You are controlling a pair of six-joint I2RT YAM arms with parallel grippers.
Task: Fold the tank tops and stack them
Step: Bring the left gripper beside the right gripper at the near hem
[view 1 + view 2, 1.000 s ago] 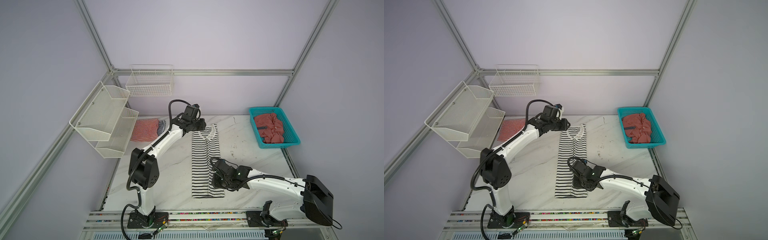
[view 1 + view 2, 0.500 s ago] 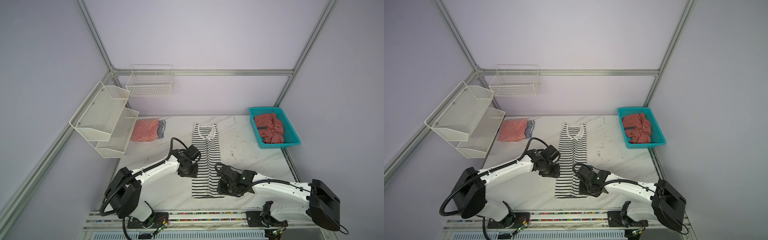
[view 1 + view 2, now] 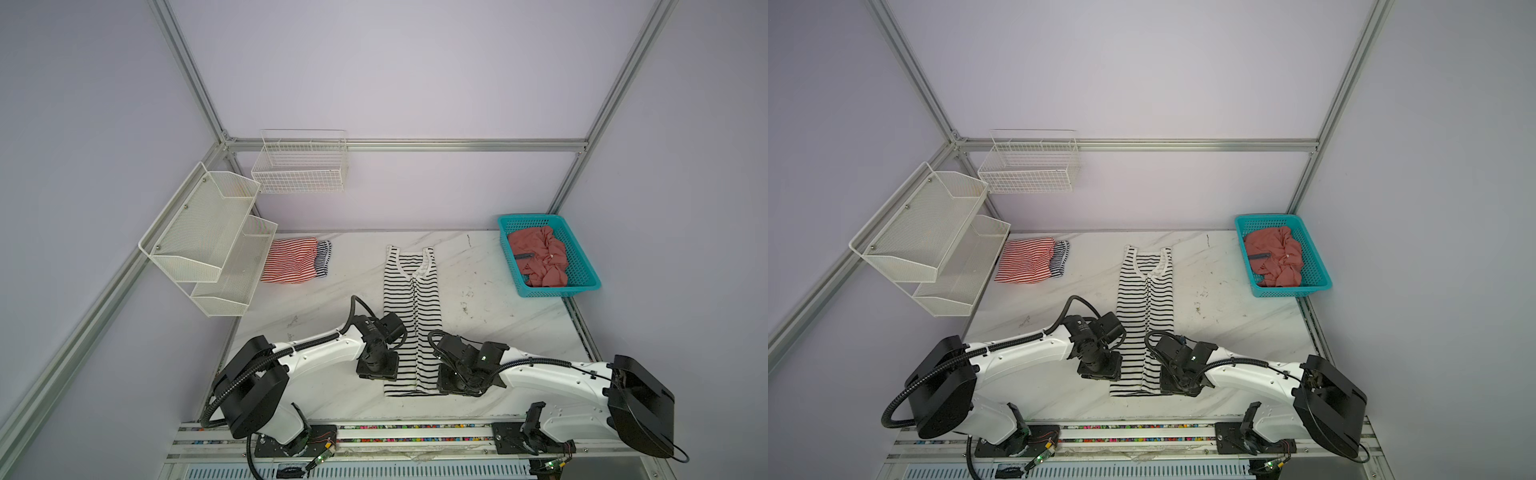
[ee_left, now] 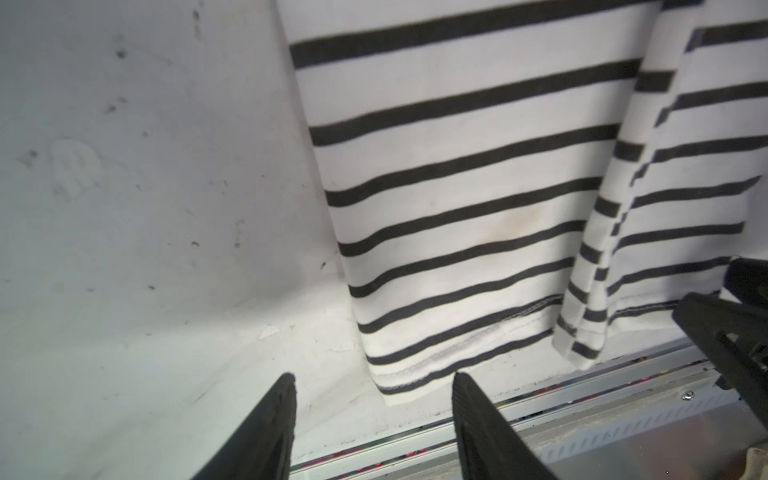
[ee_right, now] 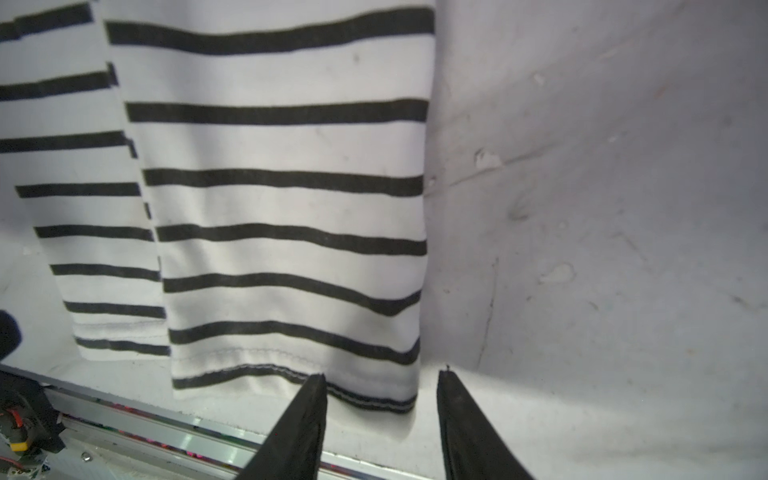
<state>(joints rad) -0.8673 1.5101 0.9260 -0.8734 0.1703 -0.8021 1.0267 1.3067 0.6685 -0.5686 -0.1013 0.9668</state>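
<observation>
Since a second ago the left claw [image 4: 372, 376] has come down from the neckline of the black-striped tank top [image 3: 411, 307] to its hem, low in the middle of both top views. That top lies flat on the bench [image 3: 498, 332], folded into a narrow strip running up the centre of the frame. Both claws stand wide with nothing clamped. The left claw straddles the hem's left corner and the right claw [image 5: 382, 374] the right corner. At upper left the red-white striped top [image 3: 289, 266] lies folded, the navy-white striped top [image 3: 323, 259] peeking out at its right side. At the right edge the salmon-red top [image 3: 538, 257] sits crumpled in the turquoise basket [image 3: 557, 293].
</observation>
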